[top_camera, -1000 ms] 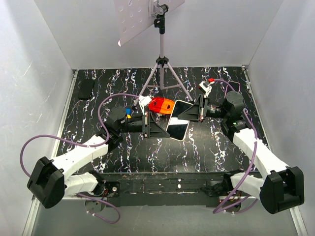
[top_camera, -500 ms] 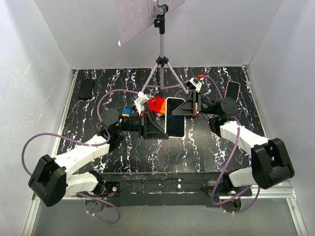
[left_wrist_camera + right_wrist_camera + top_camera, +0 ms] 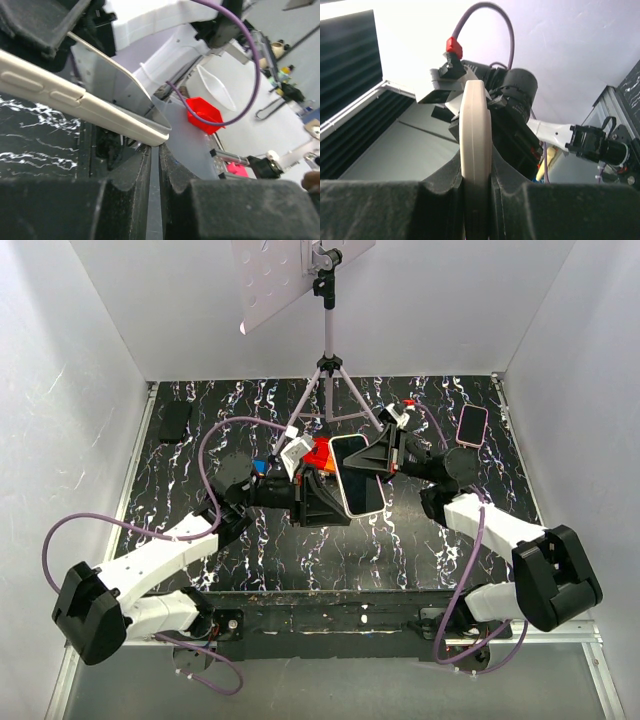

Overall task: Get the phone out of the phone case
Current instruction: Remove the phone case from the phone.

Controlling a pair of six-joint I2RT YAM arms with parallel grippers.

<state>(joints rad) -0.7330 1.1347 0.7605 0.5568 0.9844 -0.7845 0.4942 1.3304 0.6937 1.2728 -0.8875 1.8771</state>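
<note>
The phone (image 3: 358,476), dark screen up in a cream case (image 3: 75,97), hangs above the middle of the table between both grippers. My left gripper (image 3: 325,500) is at its lower left side. In the left wrist view its jaws (image 3: 155,165) are almost shut with nothing between them, just beside the cream case edge. My right gripper (image 3: 382,456) is at the phone's upper right side. In the right wrist view it (image 3: 476,170) is shut on the thick cream edge of the cased phone (image 3: 475,120).
A camera tripod (image 3: 326,370) stands behind the phone, with a red object (image 3: 320,450) at its feet. A pink phone (image 3: 472,425) lies at the back right. A black flat object (image 3: 175,420) lies at the back left. White walls enclose the table.
The phone has risen and swung from a slanted pose to a slant the other way between the grippers. The right arm moved left and inward, uncovering the pink phone.
</note>
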